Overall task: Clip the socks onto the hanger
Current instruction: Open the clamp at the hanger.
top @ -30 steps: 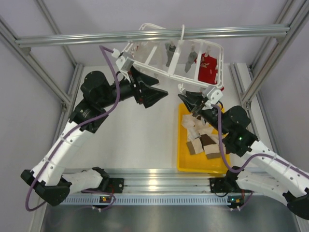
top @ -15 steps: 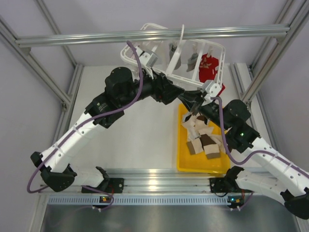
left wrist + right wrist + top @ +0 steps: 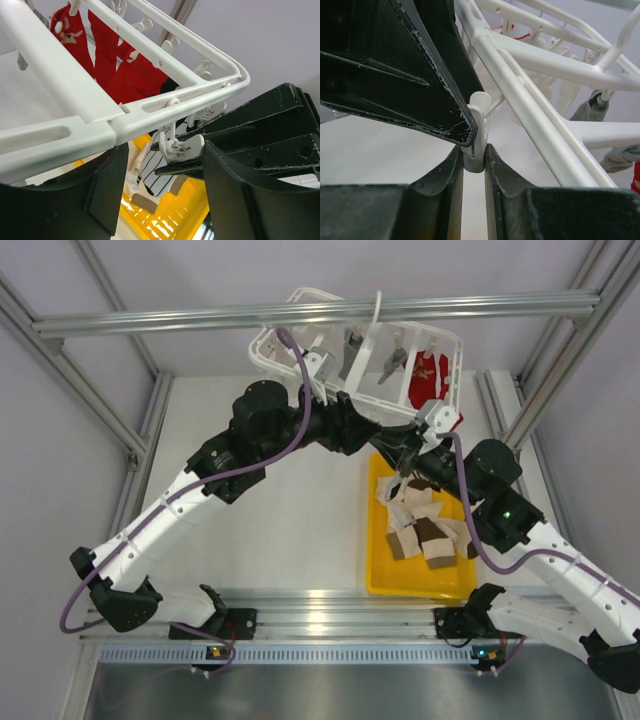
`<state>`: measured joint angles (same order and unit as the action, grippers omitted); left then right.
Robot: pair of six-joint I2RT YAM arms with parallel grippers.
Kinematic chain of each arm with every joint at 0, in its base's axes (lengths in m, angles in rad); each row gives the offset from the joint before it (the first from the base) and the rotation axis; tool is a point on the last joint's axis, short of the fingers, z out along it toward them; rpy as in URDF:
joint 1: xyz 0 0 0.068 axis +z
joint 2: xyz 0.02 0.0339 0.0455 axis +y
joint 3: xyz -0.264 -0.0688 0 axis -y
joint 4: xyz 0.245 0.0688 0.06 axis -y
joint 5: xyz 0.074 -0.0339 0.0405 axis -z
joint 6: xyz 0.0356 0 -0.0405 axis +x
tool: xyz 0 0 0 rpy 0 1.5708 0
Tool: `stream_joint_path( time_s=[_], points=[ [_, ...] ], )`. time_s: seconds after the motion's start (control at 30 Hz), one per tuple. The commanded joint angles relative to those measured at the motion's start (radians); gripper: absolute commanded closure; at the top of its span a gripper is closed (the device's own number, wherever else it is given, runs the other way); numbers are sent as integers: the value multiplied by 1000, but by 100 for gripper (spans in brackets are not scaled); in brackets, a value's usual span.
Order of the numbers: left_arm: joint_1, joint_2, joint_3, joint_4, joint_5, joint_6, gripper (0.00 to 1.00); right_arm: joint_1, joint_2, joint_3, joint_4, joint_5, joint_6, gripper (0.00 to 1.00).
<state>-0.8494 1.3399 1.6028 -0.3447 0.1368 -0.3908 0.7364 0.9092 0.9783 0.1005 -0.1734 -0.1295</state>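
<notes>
White hanger [image 3: 50,70]; yellow tray [image 3: 385,578]; red garment [image 3: 428,380].

White links [image 3: 170,515], black joints [image 3: 262,415], purple cables [image 3: 306,400], black gripper fingers [image 3: 395,75], seemingly scuffed

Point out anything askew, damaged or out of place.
The hanger hangs tilted, not level with the rail above. The socks lie in a jumbled heap in the yellow tray. The left gripper's fingers show white scuffs along their edges.

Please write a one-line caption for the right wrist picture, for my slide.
Right gripper pinching a white clip of the hanger, left gripper's finger close beside.
</notes>
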Motion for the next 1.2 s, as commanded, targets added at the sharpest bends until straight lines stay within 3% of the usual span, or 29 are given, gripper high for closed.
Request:
stream_joint_path(
  time_s=[0.0,0.27,0.4,0.6,0.73,0.77,0.8,0.83,0.87,0.97,1.17],
  points=[
    [-5,7,43,52,-6,3,36,-8,5,56,-2,-38,8,100],
    [-5,24,63,110,20,-14,36,-8,3,56,-18,-49,-2,100],
    [-5,39,78,108,7,-11,42,-8,3,54,-15,-48,-4,100],
    [-5,51,100,122,3,7,60,-8,-3,51,-19,-49,-10,100],
    [-5,50,92,124,-8,9,81,-8,-12,45,-31,-52,-13,100],
    [-5,47,89,125,-9,9,93,-6,-15,43,-38,-51,-15,97],
    [-5,45,83,128,-9,9,98,-9,-19,34,-41,-48,-16,90],
    [-5,44,79,134,-8,7,100,-9,-33,30,-42,-46,-16,81],
    [-5,42,75,138,-8,7,100,-9,-39,26,-50,-43,-18,66],
    [-5,39,57,153,-6,7,100,-12,-64,20,-79,-23,-19,39],
    [-4,33,20,173,-16,15,100,-55,-145,20,-292,-89,-28,17]
  ],
)
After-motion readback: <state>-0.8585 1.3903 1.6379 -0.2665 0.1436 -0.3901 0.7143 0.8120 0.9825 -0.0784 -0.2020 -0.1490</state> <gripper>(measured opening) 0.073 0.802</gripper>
